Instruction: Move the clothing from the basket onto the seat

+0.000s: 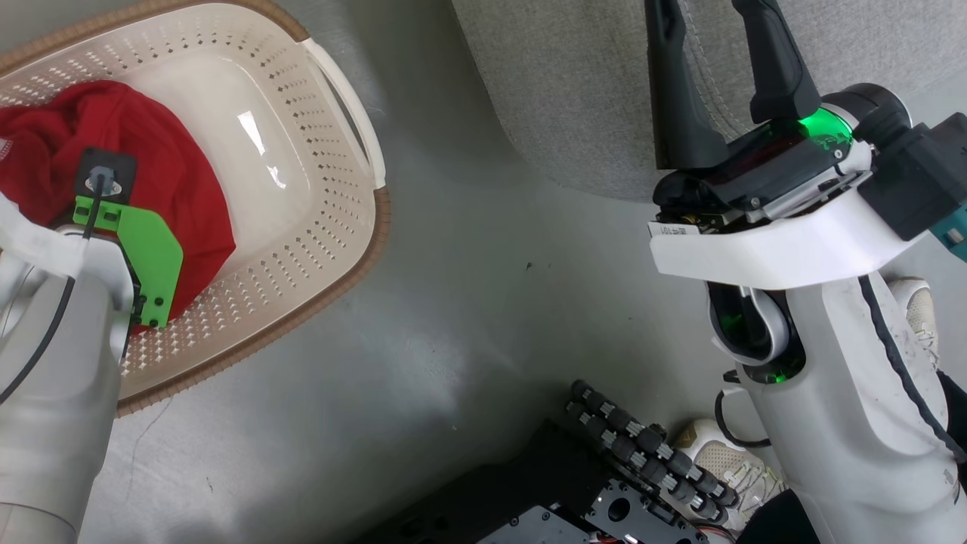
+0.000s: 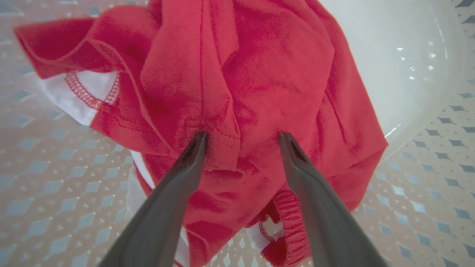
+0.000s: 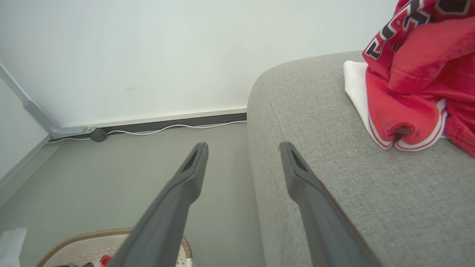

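Red jersey (image 2: 259,74) in basket (image 1: 332,189) | straight ahead of left gripper (image 2: 242,138), nearer arm, fingers wide, straddling a fold | right gripper (image 3: 242,146) wide, empty, by seat (image 3: 334,167)

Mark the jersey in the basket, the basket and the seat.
jersey (image 2: 245,74): left wrist view, its red middle fold.
basket (image 1: 325,189): head view, perforated side wall.
seat (image 3: 334,178): right wrist view, bare grey top.

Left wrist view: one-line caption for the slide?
Open left hand poised over the red clothing in the basket, nothing gripped yet.
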Robot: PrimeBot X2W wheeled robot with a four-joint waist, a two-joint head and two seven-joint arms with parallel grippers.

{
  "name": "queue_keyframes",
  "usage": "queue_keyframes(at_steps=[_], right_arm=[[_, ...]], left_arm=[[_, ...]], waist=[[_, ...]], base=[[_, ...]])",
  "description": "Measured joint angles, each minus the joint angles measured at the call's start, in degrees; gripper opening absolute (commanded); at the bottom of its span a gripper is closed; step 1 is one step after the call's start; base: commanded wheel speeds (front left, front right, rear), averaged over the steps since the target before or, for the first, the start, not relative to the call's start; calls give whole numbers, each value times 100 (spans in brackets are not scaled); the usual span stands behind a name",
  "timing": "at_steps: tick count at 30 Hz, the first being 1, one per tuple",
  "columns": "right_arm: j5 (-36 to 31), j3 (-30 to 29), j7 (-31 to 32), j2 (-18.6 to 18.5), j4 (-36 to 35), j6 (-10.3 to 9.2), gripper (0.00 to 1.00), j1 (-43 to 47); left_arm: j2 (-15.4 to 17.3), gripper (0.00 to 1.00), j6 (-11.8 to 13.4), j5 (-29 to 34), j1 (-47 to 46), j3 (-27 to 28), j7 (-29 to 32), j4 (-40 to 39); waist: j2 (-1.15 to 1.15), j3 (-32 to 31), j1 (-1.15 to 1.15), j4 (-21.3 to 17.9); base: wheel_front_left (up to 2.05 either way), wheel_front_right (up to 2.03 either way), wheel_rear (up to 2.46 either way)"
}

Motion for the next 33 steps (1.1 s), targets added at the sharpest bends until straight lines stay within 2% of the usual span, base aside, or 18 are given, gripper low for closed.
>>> queue_keyframes(at_steps=[1, 2, 3, 4, 5, 17, 21, 33], right_arm=[[0, 0, 0, 4, 9, 0, 100, -7], [0, 0, -1, 4, 20, 0, 100, -15], [1, 0, -5, 4, 29, 0, 100, -21], [1, 0, -7, 5, 35, 0, 100, -25], [1, 1, -7, 7, 40, 0, 100, -30], [-2, 47, -57, 11, 187, 47, 100, -145], [-32, 35, -58, 11, 275, 48, 100, -197], [-285, -32, -99, -216, 688, 54, 100, -199]], left_arm=[[-3, 100, 0, 0, -20, -2, 64, 70], [-4, 80, 0, 0, -25, -9, 108, 121], [-10, 36, 0, 0, -25, -15, 131, 155], [-22, 4, 0, 0, -31, -23, 134, 187], [-34, 0, 0, 5, -44, -37, 142, 221], [-193, 0, -2, 21, -232, -135, 174, 471], [-353, 0, -11, 21, -232, -174, 63, 527], [-948, 0, -153, -167, -207, -114, -843, 443]], waist=[[0, 1, 0, -2], [0, 1, 0, -3], [0, 2, 0, -4], [0, 2, 0, -4], [0, 3, 0, -4], [0, -5, 0, 19], [0, -85, 0, 69], [0, -517, 0, 435]], base=[[0, 0, 0], [0, 0, 0], [0, 0, 0], [0, 0, 0], [0, 0, 0], [0, 0, 0], [0, 0, 0], [0, 0, 0]])
